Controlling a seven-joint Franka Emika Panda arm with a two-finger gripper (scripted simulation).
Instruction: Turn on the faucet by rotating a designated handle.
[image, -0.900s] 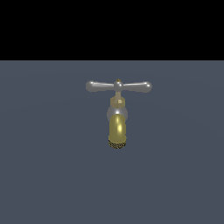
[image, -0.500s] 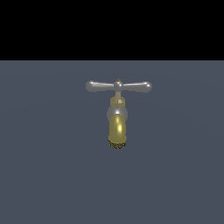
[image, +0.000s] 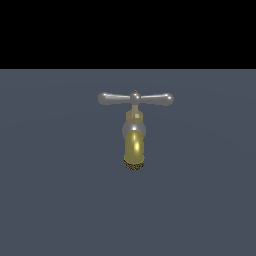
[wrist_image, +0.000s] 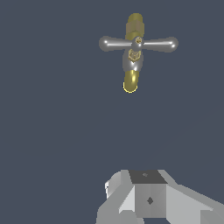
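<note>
The faucet (image: 134, 145) stands alone on the flat grey surface, its brass-gold spout curving toward the exterior camera and ending in a speckled rim. The handle (image: 117, 98), a silver crossbar with bulbous ends and a small brass cap, lies level across its top. In the wrist view the faucet (wrist_image: 131, 78) and its handle (wrist_image: 157, 43) lie well ahead of my gripper (wrist_image: 146, 177). The grey fingers show as one block with no gap between them and nothing held. The gripper does not appear in the exterior view.
A plain dark grey surface (image: 60, 200) spreads around the faucet on all sides, meeting a black background above. No other objects show.
</note>
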